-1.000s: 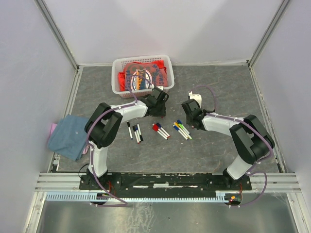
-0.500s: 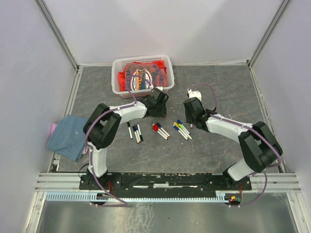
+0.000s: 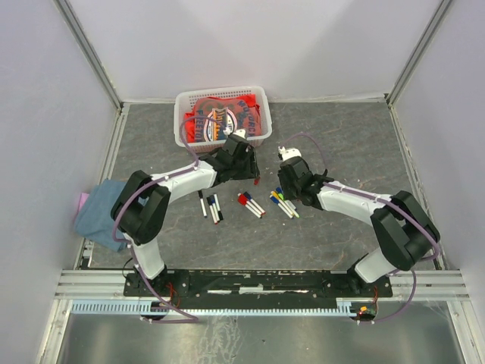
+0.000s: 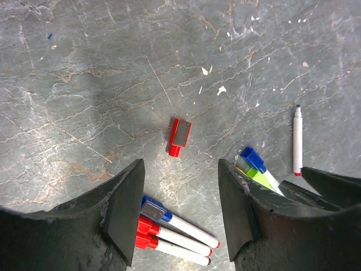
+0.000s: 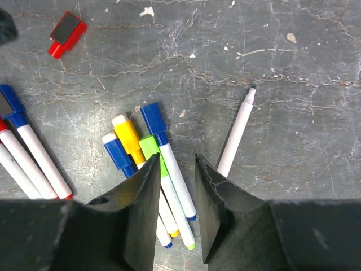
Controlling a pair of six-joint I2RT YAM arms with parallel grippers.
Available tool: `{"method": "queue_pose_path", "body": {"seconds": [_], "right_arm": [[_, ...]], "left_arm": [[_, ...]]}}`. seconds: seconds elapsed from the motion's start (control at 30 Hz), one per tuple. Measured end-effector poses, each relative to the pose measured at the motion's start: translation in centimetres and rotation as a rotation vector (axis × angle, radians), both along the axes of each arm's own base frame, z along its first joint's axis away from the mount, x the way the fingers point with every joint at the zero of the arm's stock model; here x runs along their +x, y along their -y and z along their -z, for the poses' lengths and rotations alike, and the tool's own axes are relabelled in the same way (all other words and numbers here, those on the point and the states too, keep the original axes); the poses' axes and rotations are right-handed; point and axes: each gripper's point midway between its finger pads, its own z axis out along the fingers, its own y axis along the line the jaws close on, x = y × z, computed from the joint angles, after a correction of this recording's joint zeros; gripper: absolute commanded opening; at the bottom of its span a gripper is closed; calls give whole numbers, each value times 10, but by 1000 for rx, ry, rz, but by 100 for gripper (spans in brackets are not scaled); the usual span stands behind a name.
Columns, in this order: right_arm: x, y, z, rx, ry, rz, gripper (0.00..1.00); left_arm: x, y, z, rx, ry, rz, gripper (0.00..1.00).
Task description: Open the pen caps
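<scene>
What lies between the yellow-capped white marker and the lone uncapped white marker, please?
A green-capped white marker, beside the yellow-capped marker, and a blue-capped one; then bare grey table to the uncapped marker, as the right wrist view shows.

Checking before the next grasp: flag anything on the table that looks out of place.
A red cap lies alone on the table, off any pen and apart from the capped pens. One uncapped pen lies by itself beside them, tip bare. Pale flecks dot the surface nearby.
</scene>
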Motion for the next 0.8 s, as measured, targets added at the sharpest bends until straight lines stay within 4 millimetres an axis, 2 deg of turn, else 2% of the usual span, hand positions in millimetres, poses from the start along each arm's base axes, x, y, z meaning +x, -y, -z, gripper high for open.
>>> {"method": "queue_pose_path", "body": {"seconds": [0.33, 0.57, 0.8], "right_arm": [[-8, 2, 17, -37, -56, -17, 35], [-13, 2, 20, -44, -67, -24, 34], [-16, 3, 24, -47, -79, -28, 34]], "left_arm": [[0, -6, -13, -81, 7, -33, 62], [0, -4, -21, -116, 18, -33, 62], [-1, -6, -18, -120, 10, -41, 62]]}}
